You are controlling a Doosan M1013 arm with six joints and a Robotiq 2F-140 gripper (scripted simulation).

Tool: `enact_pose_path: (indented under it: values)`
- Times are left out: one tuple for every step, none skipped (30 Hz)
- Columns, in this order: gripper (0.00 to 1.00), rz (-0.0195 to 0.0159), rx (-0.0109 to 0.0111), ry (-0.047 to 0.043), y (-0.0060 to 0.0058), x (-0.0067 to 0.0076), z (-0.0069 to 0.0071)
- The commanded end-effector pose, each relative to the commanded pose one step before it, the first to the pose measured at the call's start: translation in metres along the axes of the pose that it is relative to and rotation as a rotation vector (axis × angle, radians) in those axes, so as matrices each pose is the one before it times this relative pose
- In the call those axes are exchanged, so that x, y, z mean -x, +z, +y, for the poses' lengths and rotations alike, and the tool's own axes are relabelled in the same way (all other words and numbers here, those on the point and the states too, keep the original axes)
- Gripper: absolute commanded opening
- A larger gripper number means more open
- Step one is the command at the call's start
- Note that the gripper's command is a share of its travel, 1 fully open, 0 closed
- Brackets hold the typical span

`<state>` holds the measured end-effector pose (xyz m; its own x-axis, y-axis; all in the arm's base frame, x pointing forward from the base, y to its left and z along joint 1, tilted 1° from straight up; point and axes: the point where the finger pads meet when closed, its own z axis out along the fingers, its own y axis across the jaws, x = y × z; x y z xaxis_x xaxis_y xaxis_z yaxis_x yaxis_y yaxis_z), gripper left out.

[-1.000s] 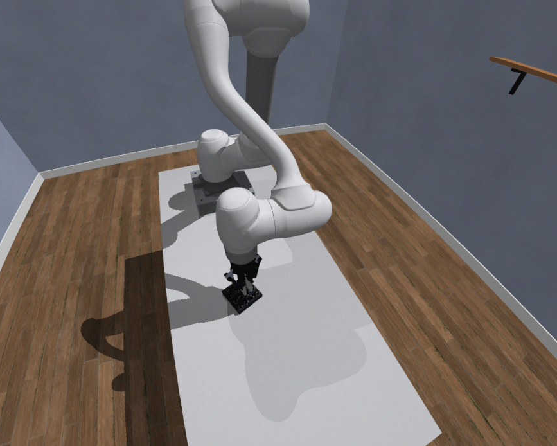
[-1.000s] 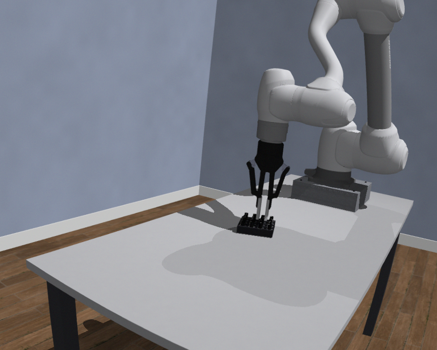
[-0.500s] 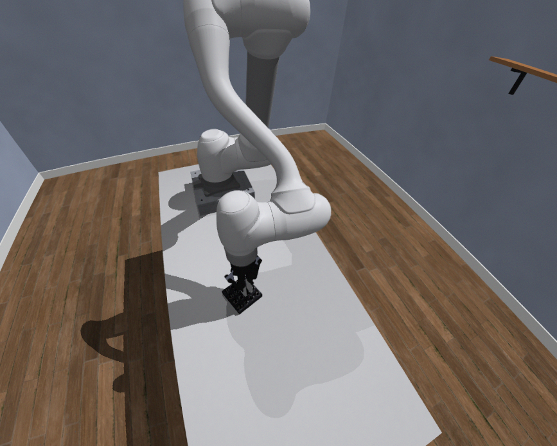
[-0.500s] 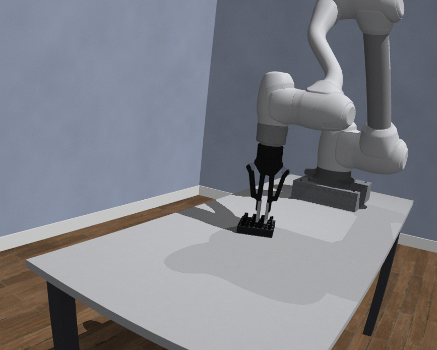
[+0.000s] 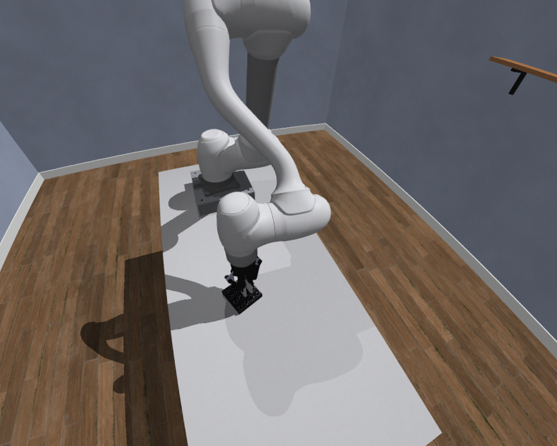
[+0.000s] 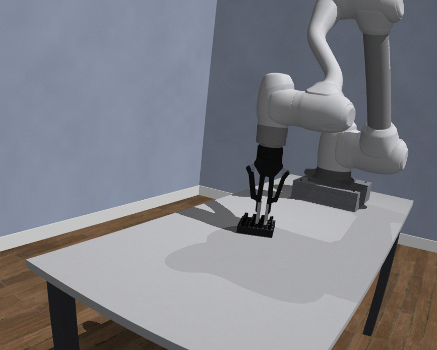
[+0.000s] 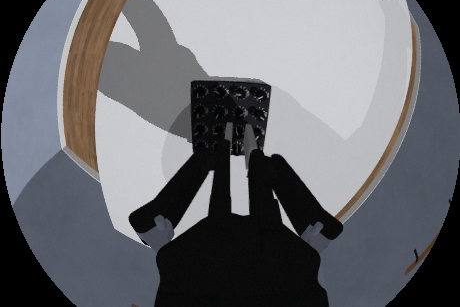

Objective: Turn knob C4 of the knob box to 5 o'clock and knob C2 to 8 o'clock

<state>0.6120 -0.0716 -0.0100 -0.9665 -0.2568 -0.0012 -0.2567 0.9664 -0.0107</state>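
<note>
The black knob box (image 5: 239, 308) (image 6: 254, 231) (image 7: 209, 102) stands flat on the table, its knobs facing up. In the wrist view its knobs show in rows with white marks; the nearest row is partly hidden by the fingers. The printed names and the socket cannot be made out. My gripper (image 5: 247, 290) (image 6: 261, 223) (image 7: 238, 132) points straight down over the box. Its two grey fingertips stand a narrow gap apart, low at the height of the knobs. A knob of the third column shows between them in the wrist view, with no clear contact. Which named knob it is cannot be told.
The white table (image 5: 221, 383) (image 6: 135, 248) carries the box. The arm's dark base (image 5: 204, 204) (image 6: 324, 195) stands at the table's far end. The arm's shadow falls across the table and part of the box. A wooden rail (image 5: 533, 69) is on the wall at right.
</note>
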Motion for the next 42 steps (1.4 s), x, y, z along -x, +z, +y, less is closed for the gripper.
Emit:
enact_pose_path:
  values:
    - [0.12,-0.00019,0.00013,-0.00003,-0.00011,0.00003,0.00004]
    - [0.12,0.0,0.0,0.0,0.0,0.0,0.0]
    - [0.12,0.0,0.0,0.0,0.0,0.0,0.0]
    - [0.12,0.0,0.0,0.0,0.0,0.0,0.0]
    - [0.12,0.0,0.0,0.0,0.0,0.0,0.0]
    - [0.12,0.0,0.0,0.0,0.0,0.0,0.0]
    - [0.12,0.0,0.0,0.0,0.0,0.0,0.0]
    - [0.12,0.0,0.0,0.0,0.0,0.0,0.0]
    - [0.12,0.0,0.0,0.0,0.0,0.0,0.0]
    - [0.12,0.0,0.0,0.0,0.0,0.0,0.0]
    - [0.12,0.0,0.0,0.0,0.0,0.0,0.0]
    - [0.12,0.0,0.0,0.0,0.0,0.0,0.0]
    - [0.12,0.0,0.0,0.0,0.0,0.0,0.0]
    - [0.12,0.0,0.0,0.0,0.0,0.0,0.0]
    - [0.12,0.0,0.0,0.0,0.0,0.0,0.0]
    - [0.12,0.0,0.0,0.0,0.0,0.0,0.0]
    - [0.12,0.0,0.0,0.0,0.0,0.0,0.0]
    - [0.12,0.0,0.0,0.0,0.0,0.0,0.0]
    - [0.12,0.0,0.0,0.0,0.0,0.0,0.0]
    - [0.12,0.0,0.0,0.0,0.0,0.0,0.0]
    - [0.12,0.0,0.0,0.0,0.0,0.0,0.0]
    - [0.12,0.0,0.0,0.0,0.0,0.0,0.0]
    - [0.12,0.0,0.0,0.0,0.0,0.0,0.0]
    - [0.12,0.0,0.0,0.0,0.0,0.0,0.0]
    - [0.12,0.0,0.0,0.0,0.0,0.0,0.0]
    - [0.12,0.0,0.0,0.0,0.0,0.0,0.0]
    - [0.12,0.0,0.0,0.0,0.0,0.0,0.0]
    - [0.12,0.0,0.0,0.0,0.0,0.0,0.0]
    - [0.12,0.0,0.0,0.0,0.0,0.0,0.0]
    - [0.12,0.0,0.0,0.0,0.0,0.0,0.0]
    - [0.05,0.0,0.0,0.0,0.0,0.0,0.0]
    - [0.05,0.0,0.0,0.0,0.0,0.0,0.0]
    - [0.05,0.0,0.0,0.0,0.0,0.0,0.0]
    - [0.05,0.0,0.0,0.0,0.0,0.0,0.0]
    - [0.05,0.0,0.0,0.0,0.0,0.0,0.0]
    - [0.05,0.0,0.0,0.0,0.0,0.0,0.0]
    - [0.05,0.0,0.0,0.0,0.0,0.0,0.0]
    - [0.05,0.0,0.0,0.0,0.0,0.0,0.0]
    - [0.05,0.0,0.0,0.0,0.0,0.0,0.0]
    - [0.05,0.0,0.0,0.0,0.0,0.0,0.0]
    - [0.05,0.0,0.0,0.0,0.0,0.0,0.0]
    - [0.05,0.0,0.0,0.0,0.0,0.0,0.0]
